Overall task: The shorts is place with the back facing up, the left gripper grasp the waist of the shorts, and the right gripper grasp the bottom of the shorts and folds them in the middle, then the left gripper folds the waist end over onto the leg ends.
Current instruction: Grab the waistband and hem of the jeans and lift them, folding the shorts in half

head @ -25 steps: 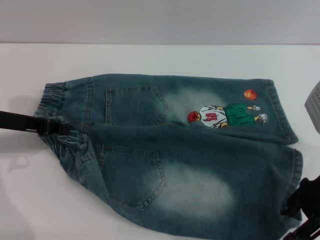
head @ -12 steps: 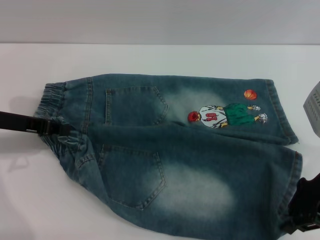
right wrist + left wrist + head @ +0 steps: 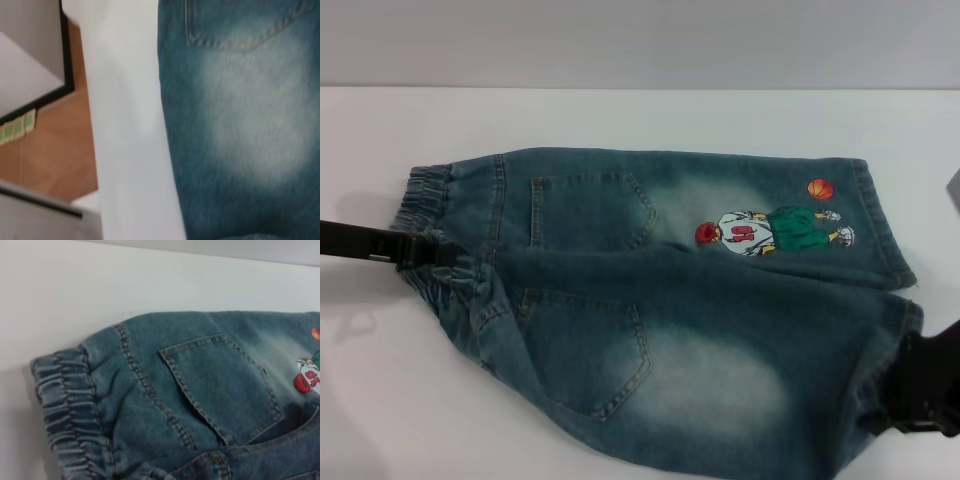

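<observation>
Blue denim shorts [image 3: 660,300] lie back up on the white table [image 3: 620,115], with two back pockets and a cartoon basketball print [image 3: 770,230] showing. The elastic waist [image 3: 425,195] points left and the leg ends point right. My left gripper [image 3: 445,258] reaches in from the left and is shut on the bunched near part of the waist. My right gripper [image 3: 905,390] sits at the hem of the near leg at the lower right, touching the cloth. The left wrist view shows the waistband [image 3: 65,405] and one pocket [image 3: 220,385]. The right wrist view shows the faded near leg [image 3: 240,110].
A grey object [image 3: 954,185] just shows at the right edge of the head view. In the right wrist view the table's front edge [image 3: 125,150] runs beside the shorts, and the wooden floor [image 3: 55,145] lies below it.
My right gripper has moved up from the bottom right corner onto the near leg's hem, which now bunches slightly. The grey object at the right has slid almost out of view. The left gripper has held still.
</observation>
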Controlling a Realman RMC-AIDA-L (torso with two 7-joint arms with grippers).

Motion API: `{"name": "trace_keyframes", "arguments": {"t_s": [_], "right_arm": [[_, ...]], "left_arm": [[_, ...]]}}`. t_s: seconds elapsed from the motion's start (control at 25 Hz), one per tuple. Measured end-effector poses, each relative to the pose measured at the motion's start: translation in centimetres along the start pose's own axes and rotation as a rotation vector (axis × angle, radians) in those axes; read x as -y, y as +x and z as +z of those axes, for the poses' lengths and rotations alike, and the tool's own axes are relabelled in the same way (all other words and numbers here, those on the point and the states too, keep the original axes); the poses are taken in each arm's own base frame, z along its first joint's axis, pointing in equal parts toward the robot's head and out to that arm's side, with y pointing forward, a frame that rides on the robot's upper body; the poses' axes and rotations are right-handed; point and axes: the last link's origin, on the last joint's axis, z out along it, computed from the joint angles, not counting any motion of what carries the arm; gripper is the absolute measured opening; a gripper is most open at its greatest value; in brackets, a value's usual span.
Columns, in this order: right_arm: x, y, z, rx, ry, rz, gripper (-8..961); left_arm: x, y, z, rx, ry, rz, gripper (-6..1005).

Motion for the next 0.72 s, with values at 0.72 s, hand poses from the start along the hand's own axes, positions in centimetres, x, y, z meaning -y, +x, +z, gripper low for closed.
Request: {"name": "trace_keyframes", "arguments": {"t_s": [0.72], "right_arm": [[0.0, 0.7, -5.2, 0.558, 0.265, -0.087, -1]], "left_arm": [[-0.3, 1.9, -0.9, -0.111, 0.003, 0.054, 51]]}}
